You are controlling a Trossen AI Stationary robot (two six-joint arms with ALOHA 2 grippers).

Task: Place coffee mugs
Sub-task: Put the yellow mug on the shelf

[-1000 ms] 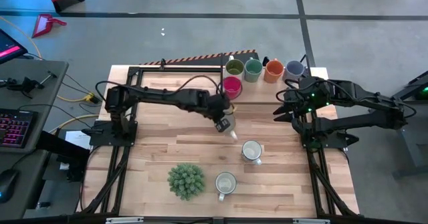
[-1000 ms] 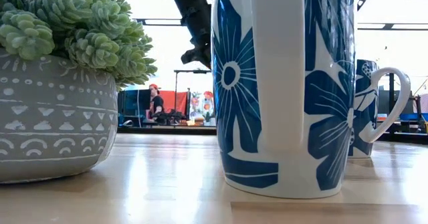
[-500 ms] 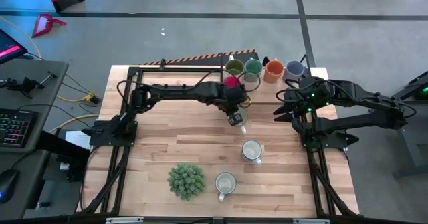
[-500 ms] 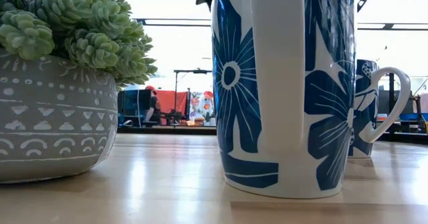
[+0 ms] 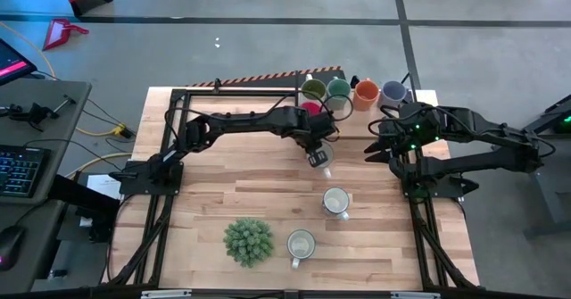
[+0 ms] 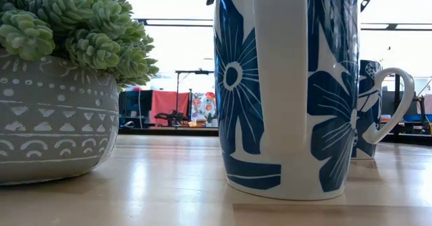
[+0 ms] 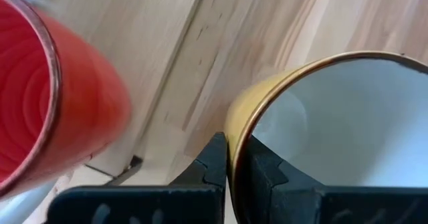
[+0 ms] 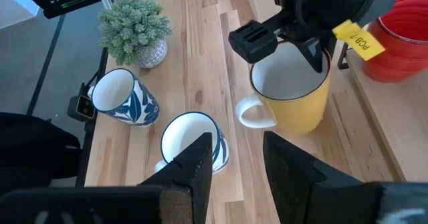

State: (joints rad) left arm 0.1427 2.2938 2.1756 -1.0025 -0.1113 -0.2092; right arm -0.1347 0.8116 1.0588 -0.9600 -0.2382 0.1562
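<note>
Pinching the rim of a yellow mug, the left gripper has one finger inside the cup and one outside, as its wrist view shows at the lip. This mug sits near the far middle of the table, just beside the red mug; whether its base touches the wood I cannot tell.

Ceramic like this is stiff, fairly heavy for a one-sided rim grip, glazed and so slippery, and it chips if knocked against a neighbour. The wall near the rim, opposite the white handle, looks the sound place to hold.

Two blue-flowered white mugs stand nearer, right of the potted plant. Four more line the far edge. The right gripper, fingers spread, waits at the right side.
</note>
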